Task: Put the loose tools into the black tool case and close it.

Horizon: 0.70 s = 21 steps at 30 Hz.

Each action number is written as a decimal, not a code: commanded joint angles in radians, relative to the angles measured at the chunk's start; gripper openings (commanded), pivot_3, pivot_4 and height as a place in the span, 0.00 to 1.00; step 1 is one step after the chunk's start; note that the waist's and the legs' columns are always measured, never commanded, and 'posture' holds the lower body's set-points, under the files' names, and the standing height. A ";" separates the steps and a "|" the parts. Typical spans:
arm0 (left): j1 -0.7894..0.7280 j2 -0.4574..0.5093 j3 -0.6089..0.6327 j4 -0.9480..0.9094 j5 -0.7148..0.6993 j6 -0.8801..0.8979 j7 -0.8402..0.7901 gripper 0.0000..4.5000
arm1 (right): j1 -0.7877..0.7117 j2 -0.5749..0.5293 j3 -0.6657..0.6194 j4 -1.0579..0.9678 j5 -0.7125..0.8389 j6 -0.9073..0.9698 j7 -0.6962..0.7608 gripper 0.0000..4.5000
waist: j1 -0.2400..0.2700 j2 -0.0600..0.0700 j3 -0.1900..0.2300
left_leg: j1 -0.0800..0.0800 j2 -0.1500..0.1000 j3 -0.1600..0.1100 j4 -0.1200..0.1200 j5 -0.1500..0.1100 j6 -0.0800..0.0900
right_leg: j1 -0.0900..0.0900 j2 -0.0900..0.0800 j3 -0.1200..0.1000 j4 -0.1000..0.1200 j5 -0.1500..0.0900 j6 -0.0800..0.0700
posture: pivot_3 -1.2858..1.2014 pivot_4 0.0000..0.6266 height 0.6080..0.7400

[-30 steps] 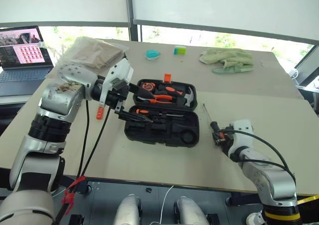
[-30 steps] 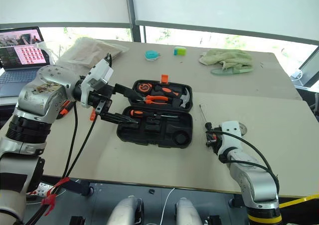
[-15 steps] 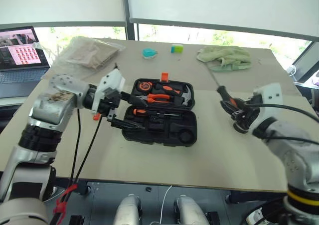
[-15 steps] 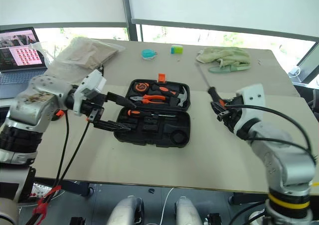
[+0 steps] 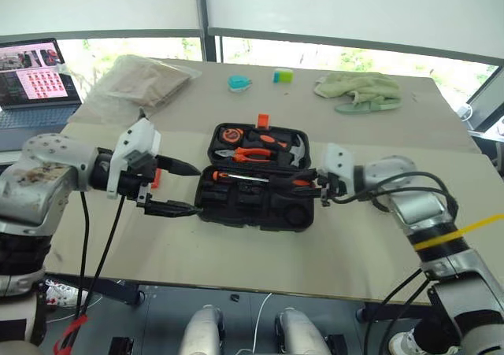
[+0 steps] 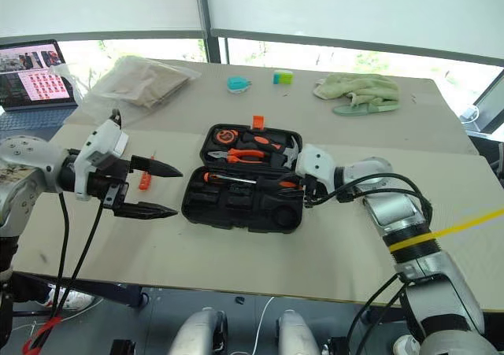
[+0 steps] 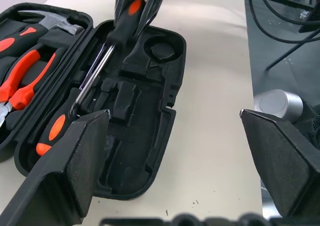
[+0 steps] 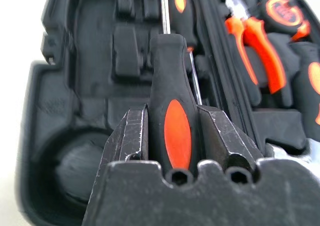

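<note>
Beige tabletop (image 5: 236, 249) stood below a wide window, with an open laptop (image 5: 35, 75) beyond its far left corner. Near the table's middle lay the flat black plastic clamshell tool case (image 5: 260, 178), open, its far half holding orange-handled pliers (image 5: 256, 153), a hammer (image 5: 295, 149) and a tape measure (image 5: 231, 135).

The right gripper (image 5: 315, 188) pinched one black-and-orange-handled screwdriver (image 8: 172, 105) by the handle, its shaft lying low over the near half's moulded slots. A second screwdriver (image 7: 55, 128) already sat in that half. The left gripper (image 5: 177, 188) hovered just off the case's left edge, fingers spread wide and empty.

The step in hand looked like seating the held screwdriver. Next, it probably needed the shaft lined up with a free slot, lowered, then let go.

Counted: two screwdrivers at the case, one small orange tool (image 6: 144, 181) loose on the table near the left gripper, one clear bag of beige material (image 5: 142, 83), one green cloth (image 5: 358, 91) and two small objects along the far edge.
</note>
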 commanded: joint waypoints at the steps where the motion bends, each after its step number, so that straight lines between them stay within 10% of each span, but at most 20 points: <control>1: 0.003 0.021 0.039 -0.039 -0.022 0.010 0.025 1.00 | -0.060 0.026 -0.005 0.094 -0.048 -0.089 0.017 0.24 | -0.002 0.000 0.000 | 0.000 0.000 0.000 0.000 0.000 0.000 | 0.000 0.000 0.000 0.000 0.000 0.000 | 0.52 0.24 1.00; 12: -0.017 0.013 0.022 -0.039 -0.029 0.010 0.059 1.00 | -0.084 0.085 -0.007 0.180 -0.107 -0.069 0.004 0.24 | -0.004 0.000 0.000 | 0.002 0.000 0.000 0.000 0.000 0.000 | 0.000 0.000 0.000 0.004 0.000 -0.001 | 0.52 0.24 1.00; 21: -0.060 -0.011 -0.016 0.017 -0.005 -0.024 0.054 1.00 | -0.050 0.107 -0.098 -0.033 0.029 0.192 0.028 0.96 | -0.003 0.000 0.000 | 0.002 0.000 0.000 0.000 0.000 -0.001 | 0.000 0.000 0.000 0.005 -0.001 -0.001 | 0.52 0.24 1.00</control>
